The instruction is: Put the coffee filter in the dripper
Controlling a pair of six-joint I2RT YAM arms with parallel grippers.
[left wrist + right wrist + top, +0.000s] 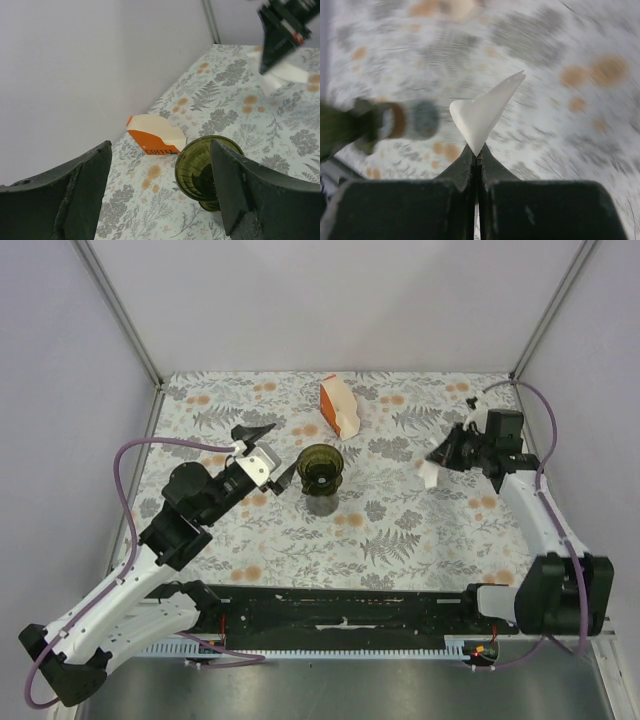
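The dark green dripper (320,472) stands upright near the middle of the floral table; it also shows in the left wrist view (204,165), and its inside is empty. My right gripper (447,452) is shut on the pointed end of the white paper coffee filter (429,476) and holds it above the table, well right of the dripper. In the right wrist view the filter (482,111) fans out from the closed fingertips of the right gripper (478,152); that view is motion-blurred. My left gripper (258,445) is open and empty, just left of the dripper, and frames it in its own view (161,150).
An orange-and-cream wedge-shaped pack (338,406) marked COFFEE (155,137) lies behind the dripper near the back wall. Walls close in the table at the back and both sides. The right gripper and the filter (285,74) show at the top right of the left wrist view.
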